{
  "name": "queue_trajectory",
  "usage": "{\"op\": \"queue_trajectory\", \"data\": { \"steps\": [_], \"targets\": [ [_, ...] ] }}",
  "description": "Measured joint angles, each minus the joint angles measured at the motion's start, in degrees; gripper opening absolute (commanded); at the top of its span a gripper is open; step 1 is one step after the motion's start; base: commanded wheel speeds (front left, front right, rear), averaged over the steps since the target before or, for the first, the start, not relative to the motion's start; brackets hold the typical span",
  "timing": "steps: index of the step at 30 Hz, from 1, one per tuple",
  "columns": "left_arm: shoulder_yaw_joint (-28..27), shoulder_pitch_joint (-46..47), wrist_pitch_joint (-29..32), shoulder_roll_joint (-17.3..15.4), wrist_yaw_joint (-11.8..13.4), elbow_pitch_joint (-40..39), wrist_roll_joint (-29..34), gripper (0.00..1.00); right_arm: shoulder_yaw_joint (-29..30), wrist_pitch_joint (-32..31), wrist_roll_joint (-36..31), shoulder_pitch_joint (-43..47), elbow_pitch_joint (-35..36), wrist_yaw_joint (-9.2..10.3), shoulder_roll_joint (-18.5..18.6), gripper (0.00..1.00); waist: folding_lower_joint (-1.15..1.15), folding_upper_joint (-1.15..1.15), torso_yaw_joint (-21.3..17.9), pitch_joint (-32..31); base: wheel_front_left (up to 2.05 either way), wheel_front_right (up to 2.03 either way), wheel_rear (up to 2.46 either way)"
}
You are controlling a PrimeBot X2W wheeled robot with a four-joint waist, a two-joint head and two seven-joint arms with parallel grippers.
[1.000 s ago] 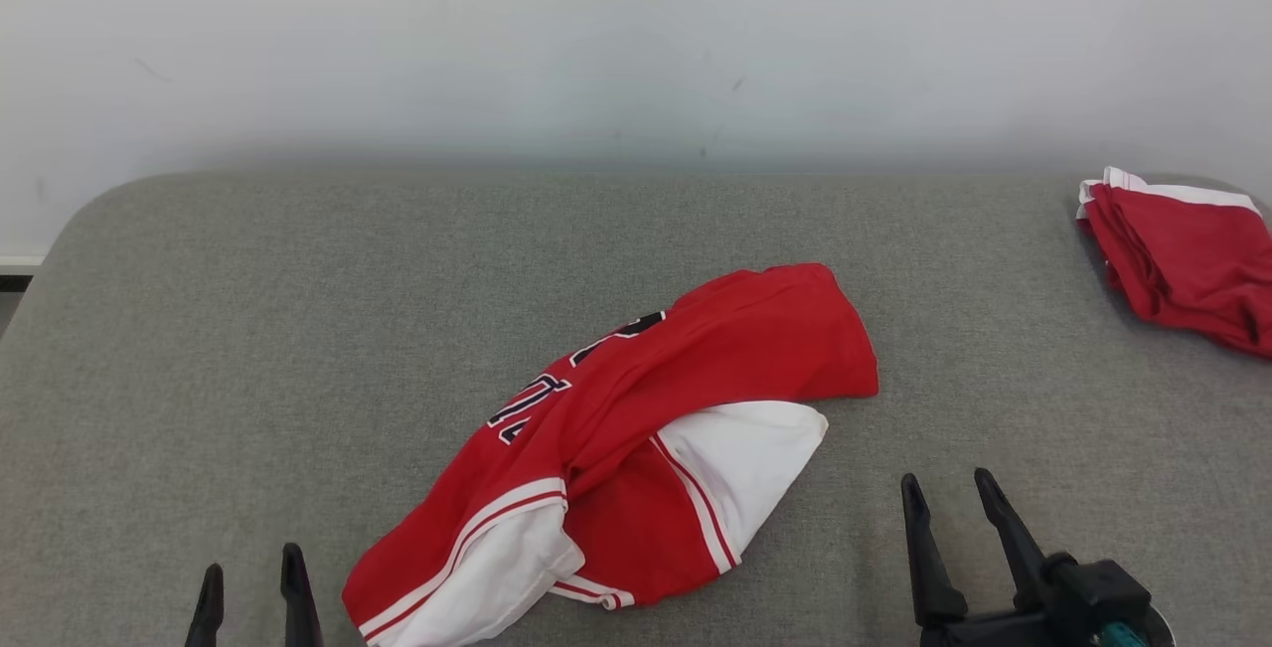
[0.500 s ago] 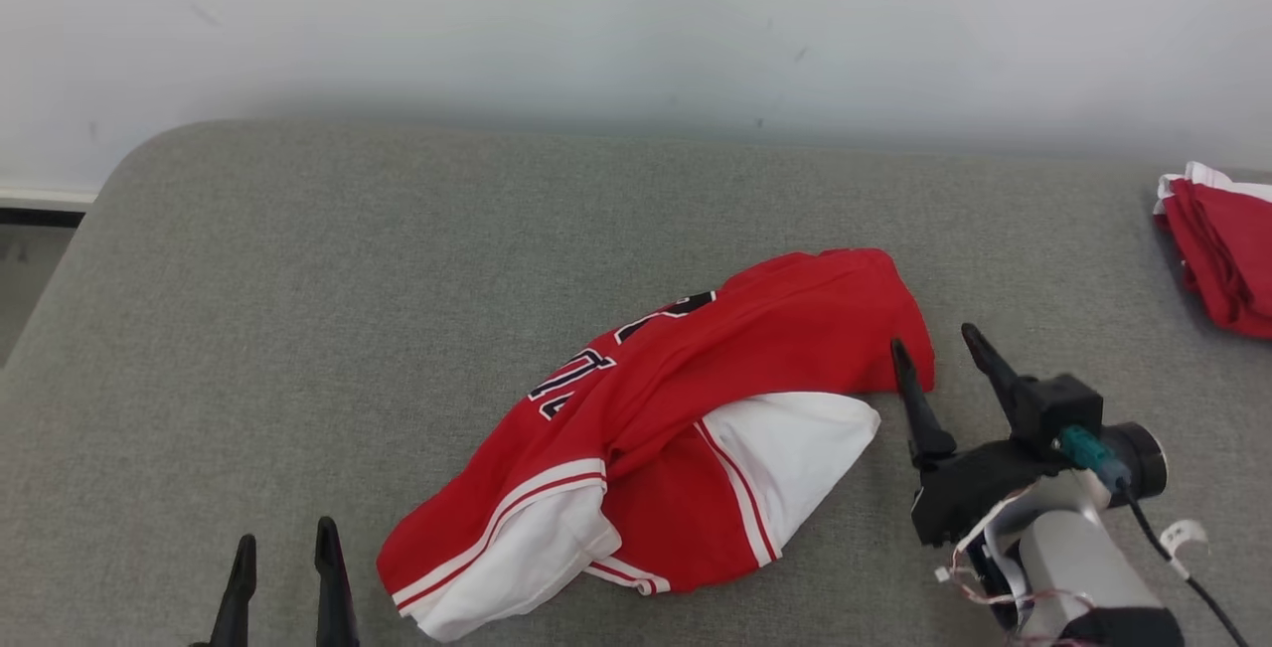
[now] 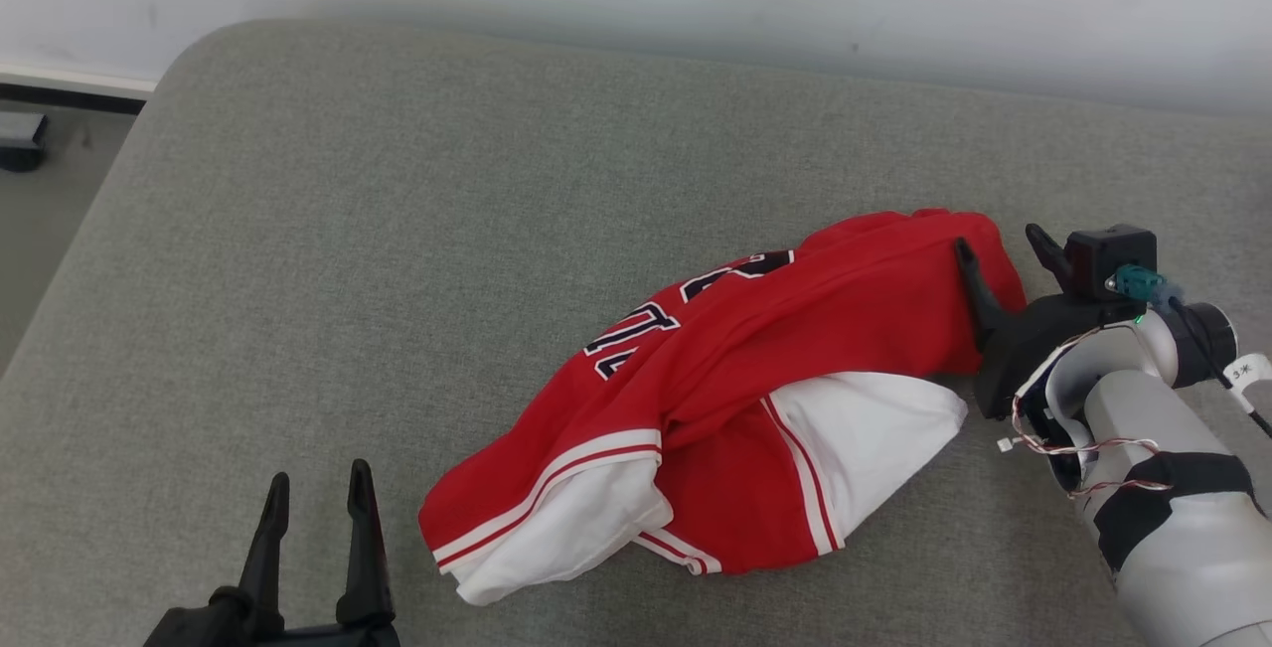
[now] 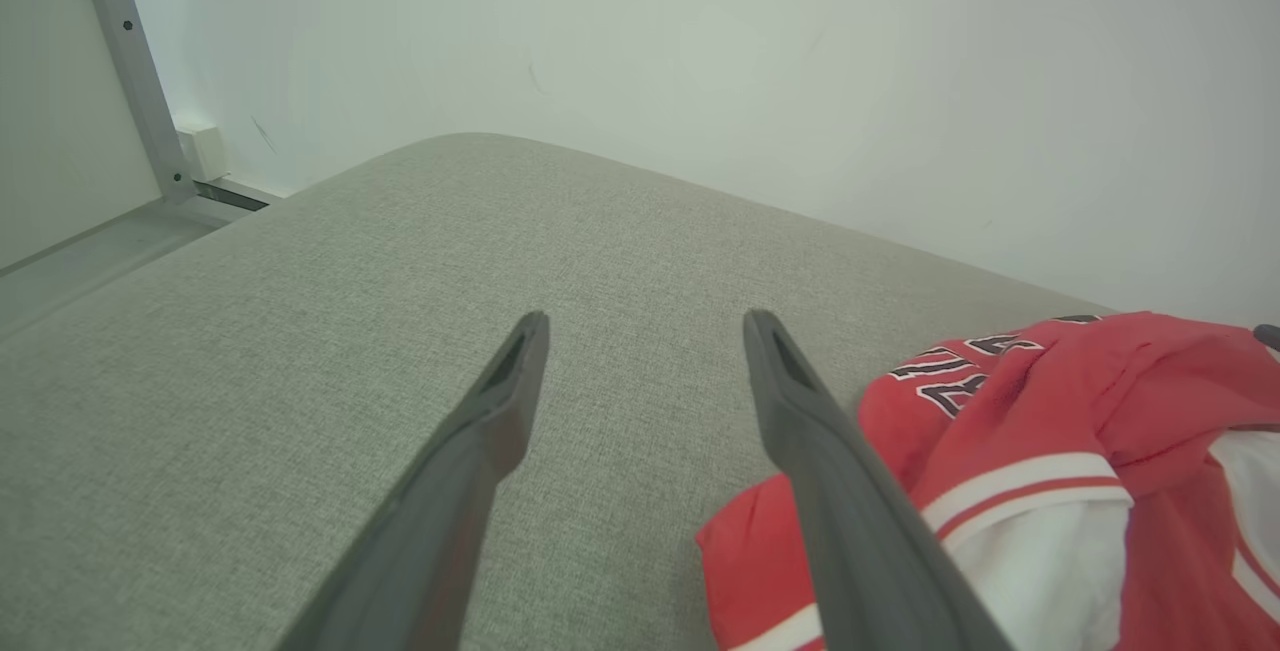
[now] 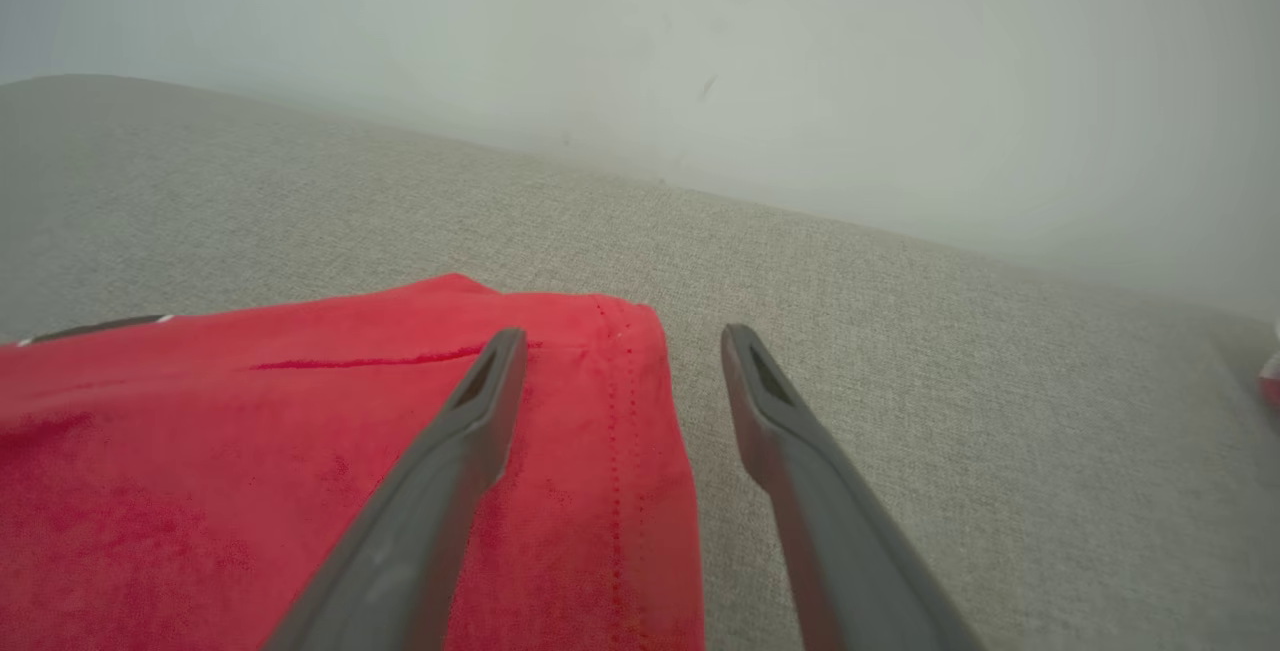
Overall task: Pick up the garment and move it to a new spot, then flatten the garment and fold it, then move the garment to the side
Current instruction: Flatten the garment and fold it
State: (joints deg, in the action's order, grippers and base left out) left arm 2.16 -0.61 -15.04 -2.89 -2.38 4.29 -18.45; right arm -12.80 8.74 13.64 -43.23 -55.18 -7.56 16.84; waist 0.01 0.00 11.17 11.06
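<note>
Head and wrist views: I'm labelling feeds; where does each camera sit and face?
Head view: on the head, looking down at the grey cushion and red-and-white garment; left gripper lower left, right gripper and forearm at right.
Left wrist view: on the left wrist, along its open fingers across the cushion toward the wall.
Right wrist view: on the right wrist, along its fingers straddling the garment's hem.
Shared: all show the garment.
</note>
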Motion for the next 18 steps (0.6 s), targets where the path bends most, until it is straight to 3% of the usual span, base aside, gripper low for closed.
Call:
{"op": "queue_trajectory", "data": {
  "steps": [6, 8, 9, 10, 11, 18],
  "targets": [
    [0.9, 1.1, 0.0, 0.0, 0.0, 0.5, -0.7, 1.00, -3.6, -2.3, 3.8, -2.8, -4.1, 0.00, 1.4, 1.00, 0.00, 0.00, 1.6, 2.0, 0.00, 0.00, 0.00],
    [0.9, 1.4, 0.0, 0.0, 0.0, 0.5, -0.8, 1.00, -4.6, -2.6, 5.5, -3.0, -4.7, 0.00, 1.5, 0.49, 0.00, 0.00, 1.9, 2.4, 0.00, 0.00, 0.00],
    [0.8, 1.6, 0.0, 0.0, -0.1, 0.5, -0.8, 1.00, -5.5, -2.1, 5.9, -3.0, -4.7, 0.00, 1.6, 0.49, 0.00, 0.00, 2.0, 2.5, 0.00, 0.00, 0.00],
    [0.8, 1.7, 0.0, 0.0, -0.1, 0.5, -0.8, 1.00, -6.1, -1.5, 6.2, -3.3, -4.7, 0.00, 1.8, 0.13, 0.00, 0.00, 2.1, 2.6, 0.00, 0.00, 0.00],
    [0.7, 1.7, 0.0, 0.0, -0.1, 0.5, -0.9, 1.00, -6.5, -1.0, 6.7, -3.7, -4.8, 0.00, 2.0, 0.00, 0.00, 0.00, 2.1, 2.7, 0.00, 0.00, 0.00],
    [0.0, 0.8, 0.0, 0.0, 0.1, 1.0, -1.0, 1.00, -9.4, 2.8, 9.1, -4.0, -5.4, 0.00, 2.6, 0.00, -0.01, 0.00, 1.1, 1.3, 0.00, 0.00, 0.00]
  ]
}}
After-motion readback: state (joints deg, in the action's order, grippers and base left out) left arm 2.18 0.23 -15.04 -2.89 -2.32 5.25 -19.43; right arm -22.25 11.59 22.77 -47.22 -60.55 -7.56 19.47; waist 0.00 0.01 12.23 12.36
